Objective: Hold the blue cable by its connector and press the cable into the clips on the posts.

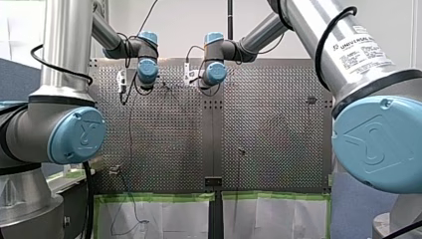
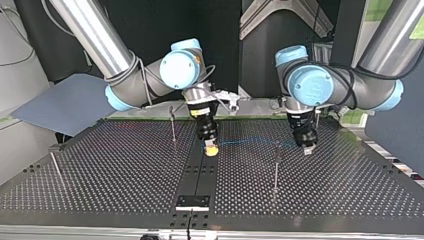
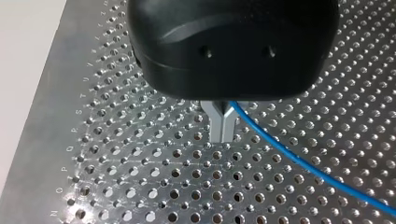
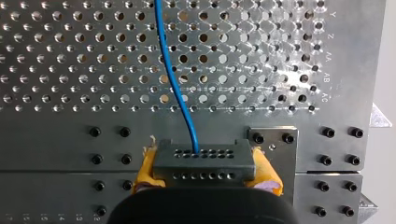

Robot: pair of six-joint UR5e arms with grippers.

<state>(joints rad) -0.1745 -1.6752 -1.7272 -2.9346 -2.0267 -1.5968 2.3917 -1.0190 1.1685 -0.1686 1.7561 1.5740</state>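
Setting is a robotics lab: perforated metal table [image 2: 110, 165] with posts [image 2: 276, 167], two Universal Robots arms [image 1: 358, 55], green-taped sheeting [image 1: 164, 214] alongside.

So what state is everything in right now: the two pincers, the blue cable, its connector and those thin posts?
Right pincer: shut on the connector.
Left pincer: shut on the blue cable.
Connector: gripped, cable leading out of it.
Blue cable: strung between the two pincers.
Posts: upright; clipped or not, cannot tell.
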